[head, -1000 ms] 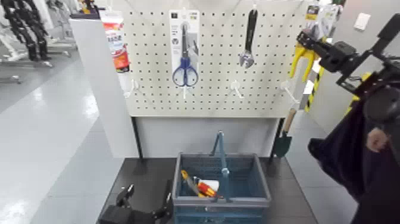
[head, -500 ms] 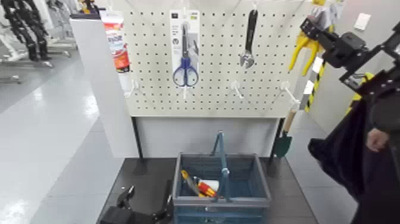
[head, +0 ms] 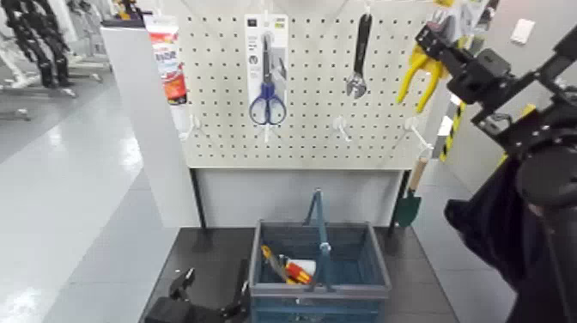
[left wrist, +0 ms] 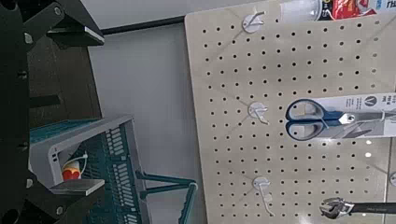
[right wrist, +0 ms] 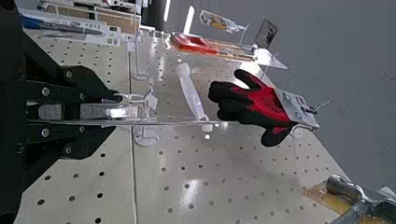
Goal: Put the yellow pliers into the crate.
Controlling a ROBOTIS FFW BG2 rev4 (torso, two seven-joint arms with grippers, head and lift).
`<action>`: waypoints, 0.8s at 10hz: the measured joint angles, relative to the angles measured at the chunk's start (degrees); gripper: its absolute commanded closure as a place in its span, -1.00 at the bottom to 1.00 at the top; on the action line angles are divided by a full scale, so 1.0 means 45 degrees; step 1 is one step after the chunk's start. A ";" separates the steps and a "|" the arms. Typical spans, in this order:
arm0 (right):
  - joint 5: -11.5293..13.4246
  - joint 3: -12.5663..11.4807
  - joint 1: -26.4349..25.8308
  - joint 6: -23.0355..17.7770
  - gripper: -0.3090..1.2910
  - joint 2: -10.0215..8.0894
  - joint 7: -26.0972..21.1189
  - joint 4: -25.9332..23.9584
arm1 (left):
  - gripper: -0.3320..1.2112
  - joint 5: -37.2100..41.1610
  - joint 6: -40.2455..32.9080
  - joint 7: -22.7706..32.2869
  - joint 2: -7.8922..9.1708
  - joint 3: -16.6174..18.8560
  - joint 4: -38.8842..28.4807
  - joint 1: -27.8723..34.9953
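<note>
Yellow pliers hang pinched in your right end effector, raised high at the pegboard's far right edge, well above the crate on the floor below. Your left end effector sits low beside the crate, fingers spread.

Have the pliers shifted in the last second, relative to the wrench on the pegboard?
Yes. The pliers, held by the right gripper, have moved left toward the hanging wrench and slightly up.
</note>
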 measured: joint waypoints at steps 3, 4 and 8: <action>-0.0216 0.0310 0.0849 0.0120 0.78 0.0560 -0.0208 -0.0617 | -0.29 0.0001 0.0025 0.0000 0.0003 0.0036 0.0000 0.0000; -0.0345 0.0470 0.1094 0.0119 0.78 0.0719 -0.0253 -0.0614 | -0.29 0.0010 0.0026 0.0000 0.0021 0.0037 0.0000 0.0000; -0.0804 0.0913 0.1994 0.0225 0.78 0.1098 -0.0257 -0.0179 | -0.29 0.0026 0.0027 -0.0017 0.0055 0.0018 0.0000 0.0014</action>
